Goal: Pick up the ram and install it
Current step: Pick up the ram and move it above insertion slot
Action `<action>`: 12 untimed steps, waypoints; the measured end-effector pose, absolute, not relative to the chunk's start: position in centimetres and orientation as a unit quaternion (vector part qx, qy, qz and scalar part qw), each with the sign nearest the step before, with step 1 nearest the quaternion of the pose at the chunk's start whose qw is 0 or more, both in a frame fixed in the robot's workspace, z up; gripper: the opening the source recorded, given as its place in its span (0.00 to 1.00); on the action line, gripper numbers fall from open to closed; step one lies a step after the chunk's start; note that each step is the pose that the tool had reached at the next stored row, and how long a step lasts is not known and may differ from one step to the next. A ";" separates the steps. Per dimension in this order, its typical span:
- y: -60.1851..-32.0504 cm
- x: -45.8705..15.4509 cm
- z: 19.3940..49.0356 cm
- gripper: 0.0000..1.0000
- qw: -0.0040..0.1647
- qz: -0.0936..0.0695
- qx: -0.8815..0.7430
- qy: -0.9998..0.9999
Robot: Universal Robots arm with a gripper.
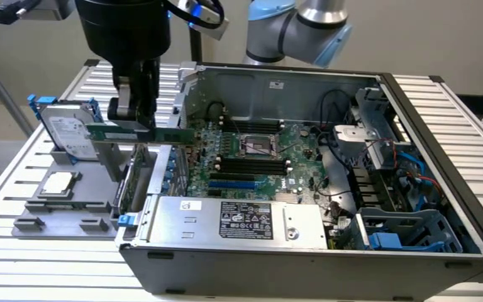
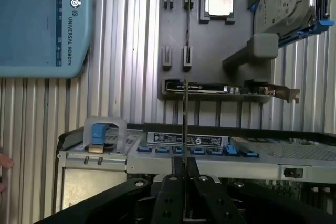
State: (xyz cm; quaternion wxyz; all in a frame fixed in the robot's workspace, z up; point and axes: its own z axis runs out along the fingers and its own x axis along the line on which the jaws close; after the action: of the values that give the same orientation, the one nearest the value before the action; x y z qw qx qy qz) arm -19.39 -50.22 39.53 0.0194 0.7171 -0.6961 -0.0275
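Jaws pinch the ram [image 1: 174,135] by its flat faces, so the gripper [image 1: 133,123] holds it level and on edge, likely to match the slots [image 1: 250,167]; it hangs above the case [image 1: 309,267] wall at the exterior view's left

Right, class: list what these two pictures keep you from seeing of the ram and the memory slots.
1. Exterior view: the tool covers the ram around its middle.
2. Wrist view: the ram is edge-on, so its chips are hidden.
3. Wrist view: the case wall and the tool hide the memory slots.
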 end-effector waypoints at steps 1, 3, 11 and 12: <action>-50.2 -18.9 39.5 0.14 0.020 -0.028 0.717 -0.696; -50.2 -18.0 39.5 0.14 0.020 -0.029 0.717 -0.696; -50.0 -14.4 39.5 0.14 0.019 -0.031 0.717 -0.696; -50.0 -13.9 39.5 0.14 0.018 -0.031 0.717 -0.696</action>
State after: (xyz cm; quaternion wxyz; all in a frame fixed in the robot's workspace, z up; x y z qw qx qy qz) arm -13.93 -49.99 39.53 0.0180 0.7171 -0.6960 -0.0312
